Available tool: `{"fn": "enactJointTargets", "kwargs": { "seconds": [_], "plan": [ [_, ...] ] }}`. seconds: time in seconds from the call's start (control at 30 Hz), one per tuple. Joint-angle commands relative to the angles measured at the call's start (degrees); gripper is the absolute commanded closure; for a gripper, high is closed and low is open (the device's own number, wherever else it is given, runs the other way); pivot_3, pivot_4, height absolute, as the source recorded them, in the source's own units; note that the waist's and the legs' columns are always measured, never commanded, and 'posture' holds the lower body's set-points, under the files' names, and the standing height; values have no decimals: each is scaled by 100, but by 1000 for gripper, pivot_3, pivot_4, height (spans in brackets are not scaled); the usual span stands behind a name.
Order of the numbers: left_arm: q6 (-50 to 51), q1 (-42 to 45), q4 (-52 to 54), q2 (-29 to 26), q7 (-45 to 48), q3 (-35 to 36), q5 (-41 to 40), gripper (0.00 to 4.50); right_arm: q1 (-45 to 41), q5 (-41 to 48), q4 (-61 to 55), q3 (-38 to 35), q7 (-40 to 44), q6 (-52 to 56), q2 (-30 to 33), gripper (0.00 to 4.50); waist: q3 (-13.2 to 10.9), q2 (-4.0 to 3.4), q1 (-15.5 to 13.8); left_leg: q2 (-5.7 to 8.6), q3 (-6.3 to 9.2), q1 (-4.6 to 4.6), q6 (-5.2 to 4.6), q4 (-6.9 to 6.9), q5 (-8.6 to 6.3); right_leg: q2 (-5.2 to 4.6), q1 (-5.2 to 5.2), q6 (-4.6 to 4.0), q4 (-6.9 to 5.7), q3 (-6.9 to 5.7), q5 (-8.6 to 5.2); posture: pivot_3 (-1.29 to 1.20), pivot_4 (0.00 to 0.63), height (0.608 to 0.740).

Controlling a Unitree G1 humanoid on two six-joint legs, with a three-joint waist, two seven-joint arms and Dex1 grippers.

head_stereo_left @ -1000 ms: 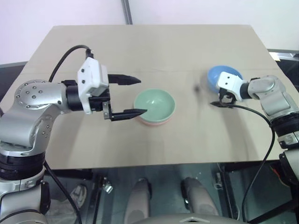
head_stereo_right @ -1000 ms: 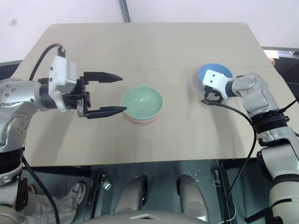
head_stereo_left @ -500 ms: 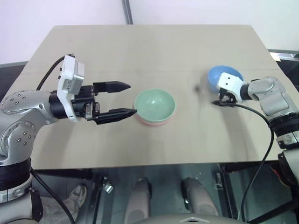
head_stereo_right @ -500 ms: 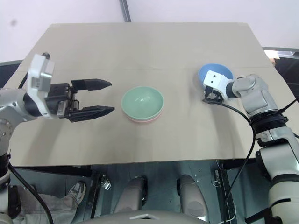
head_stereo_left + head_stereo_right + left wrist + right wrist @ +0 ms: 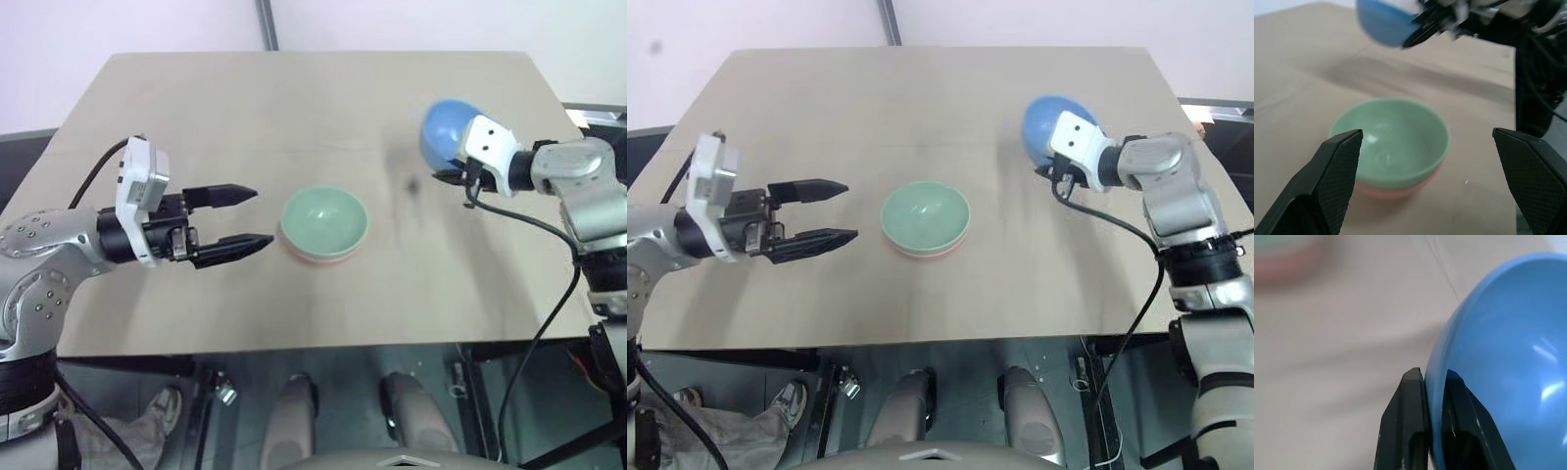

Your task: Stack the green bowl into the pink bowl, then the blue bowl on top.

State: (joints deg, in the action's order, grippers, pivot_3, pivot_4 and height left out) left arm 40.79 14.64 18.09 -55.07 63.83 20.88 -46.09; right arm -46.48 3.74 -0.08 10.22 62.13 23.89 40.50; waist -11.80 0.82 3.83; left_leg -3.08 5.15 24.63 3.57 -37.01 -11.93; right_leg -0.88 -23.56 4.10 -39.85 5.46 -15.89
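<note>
Blue bowl [image 5: 446, 130] pinched by its rim in our right gripper [image 5: 1432, 382] above the table [image 5: 323, 108], green bowl [image 5: 324, 221] nested in the pink bowl [image 5: 323, 258], our left gripper [image 5: 245, 214] spread open beside them

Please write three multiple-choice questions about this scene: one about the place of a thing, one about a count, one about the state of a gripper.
1. Where is the green bowl?
A. Inside the pink bowl
B. Beside the pink bowl
C. Upside down on the table

2. How many bowls are there?
A. Two
B. Three
C. Four

3. What is the right gripper doing?
A. Standing open over the table
B. Gripping the rim of the blue bowl
C. Gripping the green bowl

Answers:
1 A: only a pink edge shows under the green bowl.
2 B: green, pink and blue.
3 B: its fingers pinch the blue rim, and the bowl is off the table.
</note>
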Motion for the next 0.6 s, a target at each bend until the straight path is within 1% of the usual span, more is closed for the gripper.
{"fn": "enactJointTargets", "kwargs": {
  "seconds": [0.03, 0.1, 0.17, 0.23, 0.3, 0.37, 0.5, 0.6],
  "plan": [
    [-373, -202, -79, -120, 131, 224, 245, 0, 270, 532, -1384, -133, -165, 650, -256, 4407, 0, 0, -2, 0, 0, -1, 0, -1, 0, 0, 1, 0, -1, 0, 0, 0, 150, 740],
    [-535, -307, -109, -101, 138, 206, 375, 0, 450, 609, -1890, -15, -416, 987, -466, 4407, 0, 0, -1, 0, 0, -3, 0, -2, 0, 0, 1, 0, -4, 0, 0, 0, 150, 740],
    [-566, -329, -146, -81, 123, 202, 386, 0, 545, 601, -2114, 132, -595, 1120, -659, 4407, 0, 0, -8, 0, 1, -2, 0, -3, 0, 1, 0, 0, -5, 0, 0, 0, 150, 740],
    [-591, -340, -210, -70, 112, 202, 409, 0, 481, 522, -2027, 279, -866, 1092, -962, 4407, 2, 3, -25, 0, 0, -2, 0, -7, 0, 1, 2, 0, -4, 0, 0, 0, 150, 740],
    [-758, -388, -234, -65, 118, 169, 549, 0, 342, 503, -1810, 281, -1312, 1154, -1433, 4407, 3, 5, -18, -1, 0, -2, 0, -8, 0, 2, 1, 0, -4, 0, 0, 0, 150, 740],
    [-859, -422, -178, -50, 106, 128, 619, 0, 274, 478, -1710, 281, -1546, 1266, -1676, 4407, 2, 4, -4, -3, 0, -4, 0, -8, 0, 4, 1, 0, -5, 0, 0, 0, 150, 740],
    [-877, -437, -229, -4, 72, 181, 570, 0, 455, 807, -2208, 563, -1141, 1264, -1652, 4407, 2, 4, -39, -1, 0, 3, 1, 0, 0, 1, -2, 0, 3, -1, 0, 0, 150, 740],
    [-960, -405, -292, 36, 58, 109, 628, 0, 499, 873, -2357, 685, -968, 1256, -1501, 4407, 2, 4, -34, -1, 0, 3, 1, 11, 0, 0, -5, 0, 5, -1, 0, 0, 150, 740]
  ]
}}
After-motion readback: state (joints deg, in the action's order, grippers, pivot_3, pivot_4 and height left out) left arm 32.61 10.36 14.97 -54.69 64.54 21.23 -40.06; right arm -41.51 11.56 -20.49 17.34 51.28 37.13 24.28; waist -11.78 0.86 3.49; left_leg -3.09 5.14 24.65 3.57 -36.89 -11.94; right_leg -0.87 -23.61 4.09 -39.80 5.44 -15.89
